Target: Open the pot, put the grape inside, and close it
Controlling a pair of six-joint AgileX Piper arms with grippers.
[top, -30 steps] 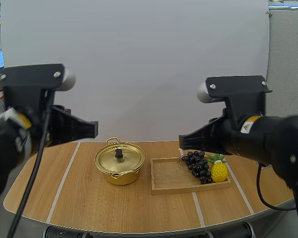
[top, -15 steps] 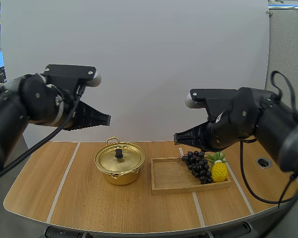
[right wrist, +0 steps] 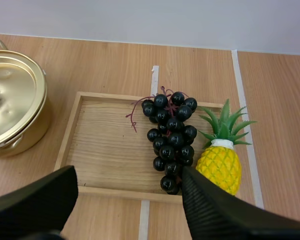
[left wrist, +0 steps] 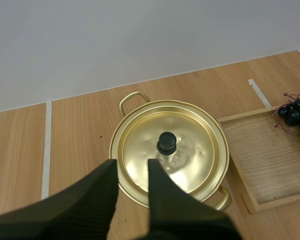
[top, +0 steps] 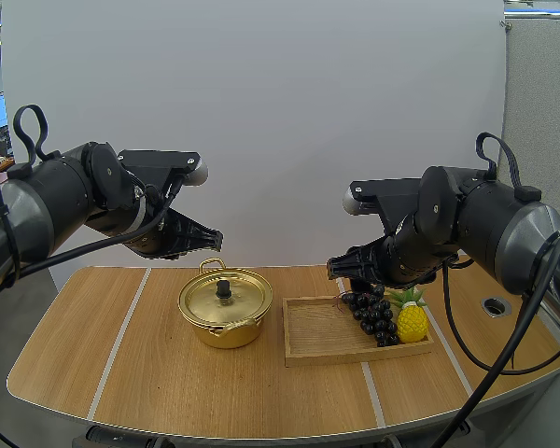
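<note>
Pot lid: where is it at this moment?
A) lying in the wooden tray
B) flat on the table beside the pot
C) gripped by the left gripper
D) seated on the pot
D: the lid sits closed on the pot, black knob up, while the open left gripper hangs above it, holding nothing.

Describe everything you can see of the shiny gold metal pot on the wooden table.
The round gold metal pot looks shiny and shallow. Its dimpled lid is on and level, with a small black knob at its centre. Two loop handles stick out on opposite sides. It stands upright on the wooden table, beside the wooden tray but apart from it. Nothing else touches it.
</note>
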